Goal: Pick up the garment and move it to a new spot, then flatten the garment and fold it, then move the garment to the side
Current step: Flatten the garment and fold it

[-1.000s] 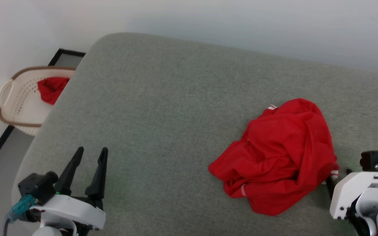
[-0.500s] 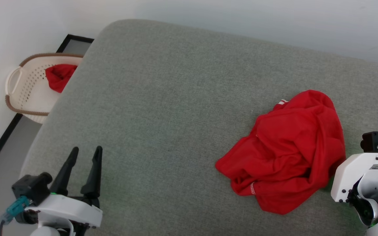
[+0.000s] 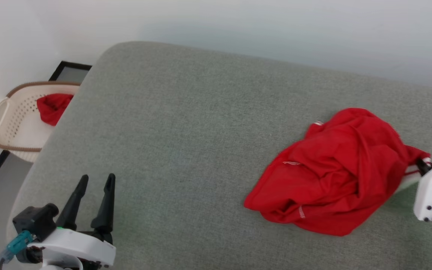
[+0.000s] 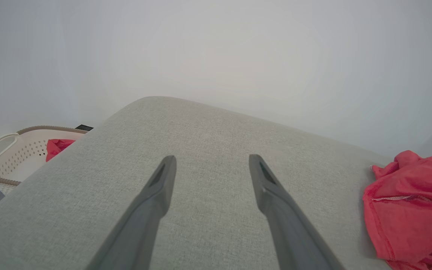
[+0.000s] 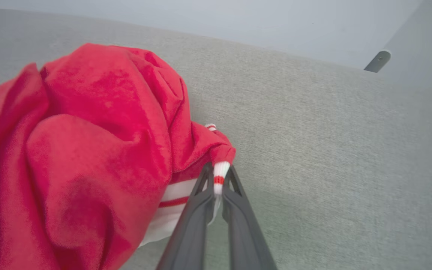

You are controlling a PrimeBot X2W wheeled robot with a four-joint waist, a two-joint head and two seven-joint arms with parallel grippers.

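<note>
The garment (image 3: 332, 176) is a crumpled red heap on the grey padded surface (image 3: 186, 142), at the right of the head view. In the right wrist view my right gripper (image 5: 218, 174) is shut on the garment's (image 5: 88, 150) red-and-white striped trim, pinched between the dark fingertips. In the head view that gripper (image 3: 423, 165) sits at the heap's right edge, with the cloth pulled toward it. My left gripper (image 3: 96, 180) stands open at the lower left, far from the heap. The left wrist view shows its fingers (image 4: 152, 202) spread over bare surface, with the garment (image 4: 414, 202) at the right edge.
A cream laundry basket (image 3: 9, 123) with a small red cloth (image 3: 53, 107) in it stands on the floor past the surface's left edge, against the pale wall. A small grey fitting (image 5: 377, 61) shows on the wall beyond the surface's far edge.
My right gripper has shut on the garment's striped trim and drawn that edge out to the right. The head camera has shifted. The left gripper stays open.
</note>
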